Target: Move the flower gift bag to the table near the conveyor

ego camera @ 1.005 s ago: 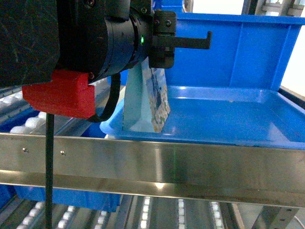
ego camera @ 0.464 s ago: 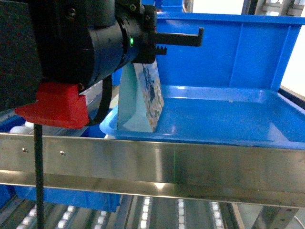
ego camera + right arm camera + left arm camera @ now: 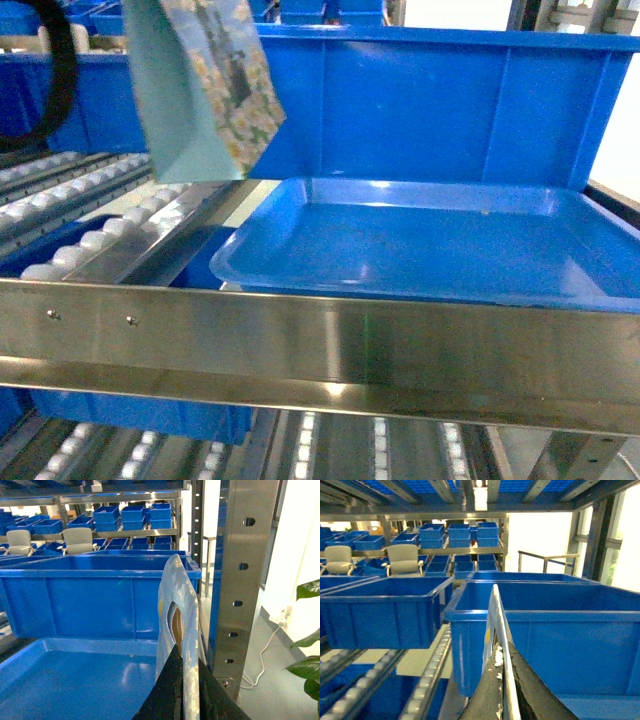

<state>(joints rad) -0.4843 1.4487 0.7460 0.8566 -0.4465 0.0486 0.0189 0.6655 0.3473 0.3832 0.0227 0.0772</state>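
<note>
Two wrist views show what the head view does not: each pincer's dark fingers pressed together on a thin bag edge. The left gripper is clamped on the flower gift bag. The head view shows this bag at eleven o'clock, tilted and in the air above the conveyor rollers, clear of the blue tray at three o'clock. The right gripper pinches a pale blue bag with a cut-out handle beside a steel post. The floral print is too blurred to read any lettering.
</note>
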